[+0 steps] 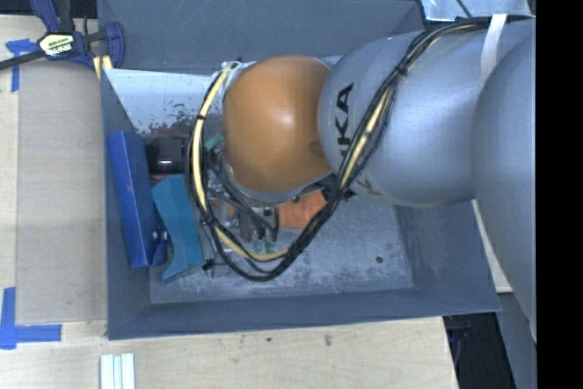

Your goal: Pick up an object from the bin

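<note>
Here the gripper (253, 234), mostly hidden under the arm's orange cover (273, 123), hangs low in the bin (273, 23), just beside a teal wedge (179, 228) that leans by a flat blue box (127, 196) at the left wall, with perhaps an orange lump (301, 212) on its other side, and I cannot tell whether it is open or closed.
</note>
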Available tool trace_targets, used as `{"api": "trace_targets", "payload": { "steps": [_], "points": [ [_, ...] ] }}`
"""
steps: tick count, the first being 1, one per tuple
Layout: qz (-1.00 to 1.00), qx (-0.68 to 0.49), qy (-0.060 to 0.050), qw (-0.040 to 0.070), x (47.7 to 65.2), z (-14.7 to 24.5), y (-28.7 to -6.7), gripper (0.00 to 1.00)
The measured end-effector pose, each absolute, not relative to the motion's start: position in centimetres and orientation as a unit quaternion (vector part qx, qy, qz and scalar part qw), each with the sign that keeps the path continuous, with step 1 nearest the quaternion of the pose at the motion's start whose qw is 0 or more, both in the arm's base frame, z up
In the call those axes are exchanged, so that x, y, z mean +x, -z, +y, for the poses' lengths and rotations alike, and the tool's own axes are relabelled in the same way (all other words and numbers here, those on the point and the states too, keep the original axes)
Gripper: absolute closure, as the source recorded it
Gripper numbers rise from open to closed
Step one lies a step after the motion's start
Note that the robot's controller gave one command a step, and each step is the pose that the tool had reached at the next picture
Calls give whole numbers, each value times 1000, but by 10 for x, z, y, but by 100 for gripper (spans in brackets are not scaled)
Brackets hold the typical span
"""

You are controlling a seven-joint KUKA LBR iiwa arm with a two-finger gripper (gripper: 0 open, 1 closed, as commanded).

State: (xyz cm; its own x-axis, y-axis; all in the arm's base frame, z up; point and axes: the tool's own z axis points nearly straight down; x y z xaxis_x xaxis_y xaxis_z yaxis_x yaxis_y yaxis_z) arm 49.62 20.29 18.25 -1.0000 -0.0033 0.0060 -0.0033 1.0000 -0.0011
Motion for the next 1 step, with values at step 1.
{"api": "trace_targets", "payload": {
  "steps": [1],
  "points": [
    [-1000,0,1,-1,498,202,-187,0]
  ]
}}
